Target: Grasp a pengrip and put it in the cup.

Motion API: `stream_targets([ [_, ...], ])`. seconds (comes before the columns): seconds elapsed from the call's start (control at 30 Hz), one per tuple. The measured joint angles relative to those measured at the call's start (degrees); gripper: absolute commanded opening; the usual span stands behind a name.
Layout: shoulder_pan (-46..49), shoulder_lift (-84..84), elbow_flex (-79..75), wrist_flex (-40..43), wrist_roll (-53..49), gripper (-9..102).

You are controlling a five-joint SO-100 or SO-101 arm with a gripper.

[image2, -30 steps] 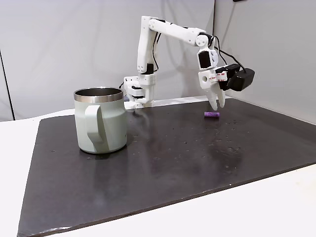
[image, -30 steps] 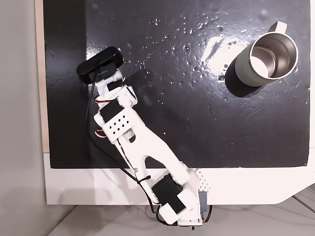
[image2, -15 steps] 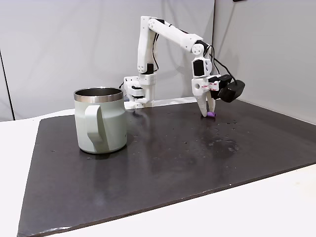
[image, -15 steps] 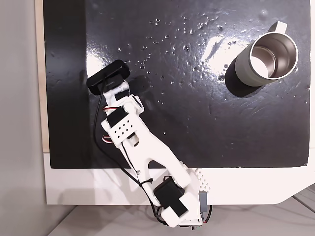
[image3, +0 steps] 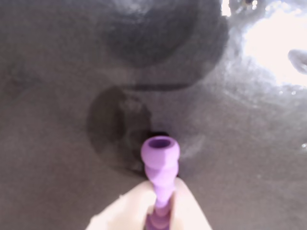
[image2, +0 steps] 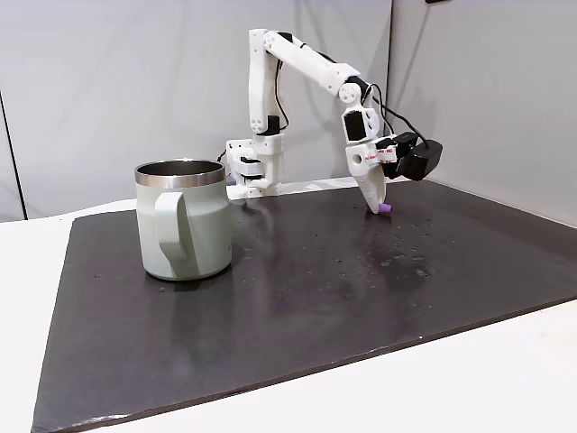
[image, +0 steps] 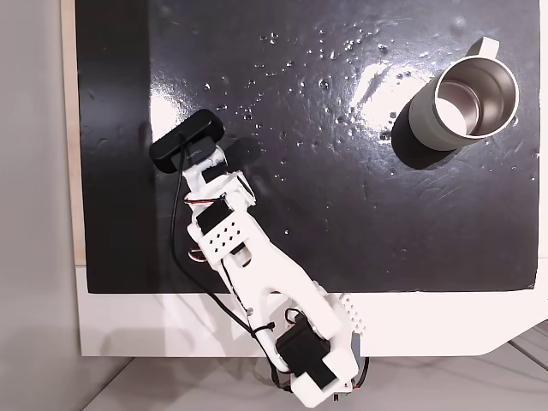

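Steel cup [image: 467, 101] sits empty at two o'clock. Gripper [image3: 160, 211] clenches the purple pengrip [image3: 160, 163], open end pointing twelve o'clock.

You get even, bright room light in both fixed views, with white glare patches on the glossy black mat [image: 342, 197] seen from above. Your wrist view is dim and soft, blown out at its upper right, with round shadows mid-frame.
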Motion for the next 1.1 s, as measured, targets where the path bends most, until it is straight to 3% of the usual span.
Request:
stream_targets([
  [0.1,1.14,1.14,-0.53,2.11,0.97,0],
  [0.3,7.73,7.29,-4.57,15.03,5.89,0],
  [0.63,23.99,23.03,-12.74,29.71,7.56,0],
  [0.9,38.23,27.95,-18.98,32.08,4.22,0],
  [1.1,49.31,28.12,-22.94,28.48,1.58,0],
])
